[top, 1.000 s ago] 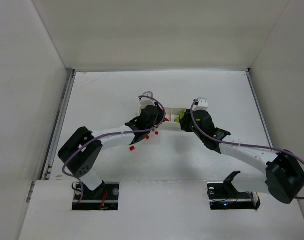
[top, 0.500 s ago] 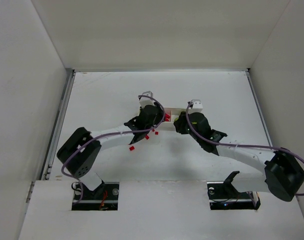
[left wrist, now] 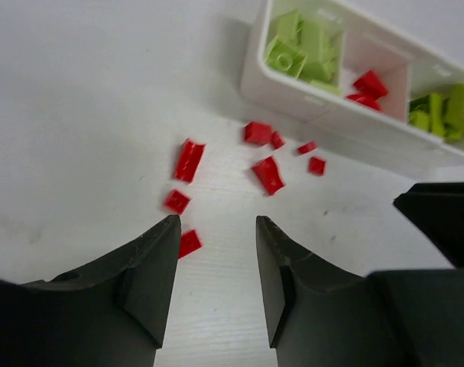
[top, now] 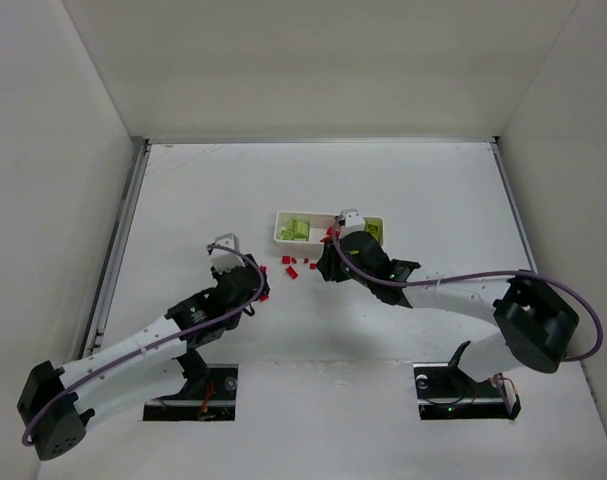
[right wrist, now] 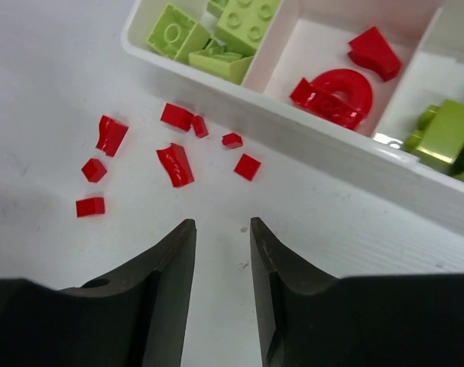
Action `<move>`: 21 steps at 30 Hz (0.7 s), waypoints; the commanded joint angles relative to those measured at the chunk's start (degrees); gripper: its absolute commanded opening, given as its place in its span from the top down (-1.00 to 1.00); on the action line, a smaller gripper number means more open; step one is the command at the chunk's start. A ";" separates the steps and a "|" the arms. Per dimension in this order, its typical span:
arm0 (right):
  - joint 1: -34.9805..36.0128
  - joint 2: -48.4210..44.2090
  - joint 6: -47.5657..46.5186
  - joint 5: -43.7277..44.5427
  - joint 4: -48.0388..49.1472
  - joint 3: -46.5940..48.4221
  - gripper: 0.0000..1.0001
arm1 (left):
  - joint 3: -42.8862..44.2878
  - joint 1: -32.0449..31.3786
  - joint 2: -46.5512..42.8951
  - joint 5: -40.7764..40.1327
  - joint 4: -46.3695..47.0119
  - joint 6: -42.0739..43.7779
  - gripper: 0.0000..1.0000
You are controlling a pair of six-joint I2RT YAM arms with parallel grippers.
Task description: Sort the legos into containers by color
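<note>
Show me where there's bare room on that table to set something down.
Bare table lies beyond the white tray up to the back wall, and on both sides of it. It is crowded just in front of the tray: loose red legos lie scattered there, with the left gripper and right gripper open beside them.
</note>
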 commanded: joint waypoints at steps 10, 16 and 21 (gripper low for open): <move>4.32 8.88 -2.14 -3.11 0.65 7.62 0.08 | -2.77 -5.99 9.24 1.50 -7.56 -10.49 -0.01; 4.67 11.08 -2.14 -3.20 0.38 8.85 0.09 | -3.65 -5.20 14.26 1.06 -2.46 -10.31 0.03; 4.76 12.57 -2.14 -3.29 -0.23 9.55 0.11 | -5.06 -4.23 16.63 0.01 2.02 -10.31 0.14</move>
